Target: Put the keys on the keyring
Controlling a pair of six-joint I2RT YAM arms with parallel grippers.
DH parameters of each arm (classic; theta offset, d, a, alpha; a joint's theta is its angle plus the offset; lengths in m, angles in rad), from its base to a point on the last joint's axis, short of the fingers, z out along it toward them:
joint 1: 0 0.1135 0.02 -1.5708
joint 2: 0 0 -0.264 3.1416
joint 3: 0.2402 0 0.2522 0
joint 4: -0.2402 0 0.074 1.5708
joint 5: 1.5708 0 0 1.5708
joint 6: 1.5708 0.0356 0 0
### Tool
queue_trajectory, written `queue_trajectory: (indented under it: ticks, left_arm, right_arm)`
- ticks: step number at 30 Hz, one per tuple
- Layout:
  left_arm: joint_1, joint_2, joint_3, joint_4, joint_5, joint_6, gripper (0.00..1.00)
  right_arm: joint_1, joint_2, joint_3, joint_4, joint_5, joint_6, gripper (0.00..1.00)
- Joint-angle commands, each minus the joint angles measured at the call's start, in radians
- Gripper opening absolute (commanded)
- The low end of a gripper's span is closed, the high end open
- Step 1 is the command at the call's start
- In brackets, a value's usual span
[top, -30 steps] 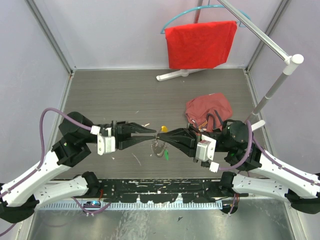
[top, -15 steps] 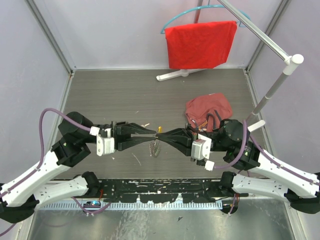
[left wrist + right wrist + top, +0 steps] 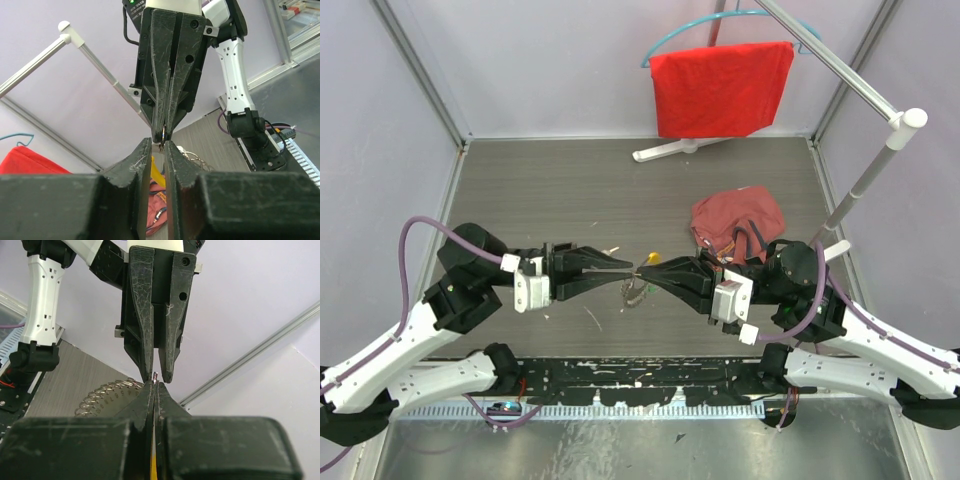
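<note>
Right gripper (image 3: 646, 272) was clenched on the keyring (image 3: 635, 293), which dangled just under its tip over mid-counter (image 3: 570, 190), nose to nose with the left gripper (image 3: 626, 267), jaws a crack apart straddling that tip, couldn't tell if it held anything.

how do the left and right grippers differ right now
The left gripper has its jaws slightly apart; the right gripper has them pressed shut. The left gripper reaches in from the left and the right gripper from the right, so they point at each other. Both are black and two-fingered, and they meet tip to tip, with the keyring right by their tips.
</note>
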Motion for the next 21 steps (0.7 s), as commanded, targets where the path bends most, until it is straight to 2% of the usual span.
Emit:
queue_trajectory:
  ticks: [1, 5, 13, 21]
  left_arm:
    - [-0.003, -0.003, 0.021, 0.007, -0.005, 0.005, 0.22]
    - [-0.004, 0.004, 0.022, 0.014, 0.008, 0.001, 0.19]
    - [-0.004, 0.014, 0.018, 0.029, 0.015, -0.009, 0.23]
    - [-0.004, 0.019, 0.020, 0.051, 0.025, -0.020, 0.14]
  right_arm:
    - [0.004, -0.008, 0.037, 0.078, -0.003, 0.006, 0.01]
    - [0.003, -0.006, 0.036, 0.081, -0.006, 0.008, 0.01]
    - [0.003, 0.000, 0.036, 0.085, -0.012, 0.010, 0.01]
    - [0.002, 0.007, 0.031, 0.085, -0.002, 0.007, 0.01]
